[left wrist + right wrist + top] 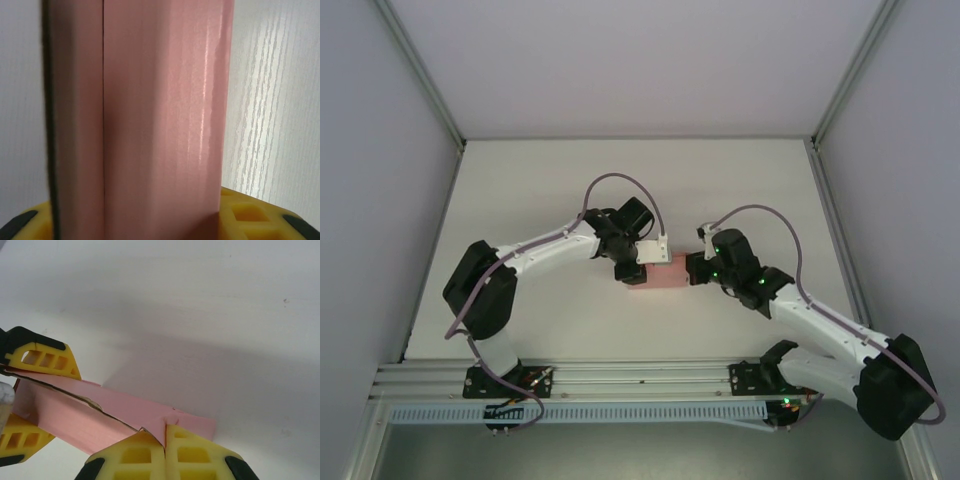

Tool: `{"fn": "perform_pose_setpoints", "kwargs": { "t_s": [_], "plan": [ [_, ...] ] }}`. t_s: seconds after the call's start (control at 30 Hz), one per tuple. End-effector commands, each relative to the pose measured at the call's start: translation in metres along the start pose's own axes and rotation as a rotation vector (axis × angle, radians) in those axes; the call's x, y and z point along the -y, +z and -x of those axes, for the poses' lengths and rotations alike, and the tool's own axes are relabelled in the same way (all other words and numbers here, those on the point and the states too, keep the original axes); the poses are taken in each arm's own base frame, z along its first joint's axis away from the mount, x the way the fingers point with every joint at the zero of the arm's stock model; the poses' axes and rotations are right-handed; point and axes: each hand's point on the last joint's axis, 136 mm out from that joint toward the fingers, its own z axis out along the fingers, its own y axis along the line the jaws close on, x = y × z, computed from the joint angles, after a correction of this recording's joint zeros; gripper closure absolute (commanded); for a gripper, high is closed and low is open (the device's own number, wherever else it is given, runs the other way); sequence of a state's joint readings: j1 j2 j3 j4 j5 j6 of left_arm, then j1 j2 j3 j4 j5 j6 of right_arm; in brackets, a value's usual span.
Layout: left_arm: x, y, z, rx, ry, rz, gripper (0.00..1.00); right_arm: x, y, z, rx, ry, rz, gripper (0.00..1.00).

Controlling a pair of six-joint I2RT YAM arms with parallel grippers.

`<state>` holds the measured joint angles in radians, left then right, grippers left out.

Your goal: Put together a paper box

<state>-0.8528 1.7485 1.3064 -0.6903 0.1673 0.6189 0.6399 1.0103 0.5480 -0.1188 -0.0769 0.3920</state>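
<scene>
From the near edge, the right gripper (165,436), jaws closed tight together, sets its tips against one end of the pink paper box (661,274) held above mid-tabletop (740,180); the left gripper (630,266) clamps the opposite end between its jaws.

White tabletop (620,180) w/ pale grey enclosure walls (620,60), alu. corner posts (418,70), slotted rail (620,375) at near edge.

My left gripper (135,225) has the paper box (160,110) between its yellow fingers (247,212), which press against both sides. The glossy pink face runs straight away from me, with one dark seam down its left part. The pale wood-grained table (280,100) lies beyond.
</scene>
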Motion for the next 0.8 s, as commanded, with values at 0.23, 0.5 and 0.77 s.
{"fn": "perform_pose_setpoints", "kwargs": {
  "t_s": [0.23,0.5,0.77],
  "plan": [
    [-0.031,-0.011,0.005,0.02,-0.126,0.103,0.43,0.029,0.009,-0.052,0.009,-0.065,-0.161,1.0],
    [-0.026,-0.038,0.012,0.082,-0.181,0.139,0.25,0.03,0.012,-0.051,-0.081,-0.042,-0.277,1.0],
    [-0.02,-0.071,-0.014,0.123,-0.38,0.258,0.19,0.014,0.017,-0.048,-0.131,-0.063,-0.334,1.0]
  ]
}}
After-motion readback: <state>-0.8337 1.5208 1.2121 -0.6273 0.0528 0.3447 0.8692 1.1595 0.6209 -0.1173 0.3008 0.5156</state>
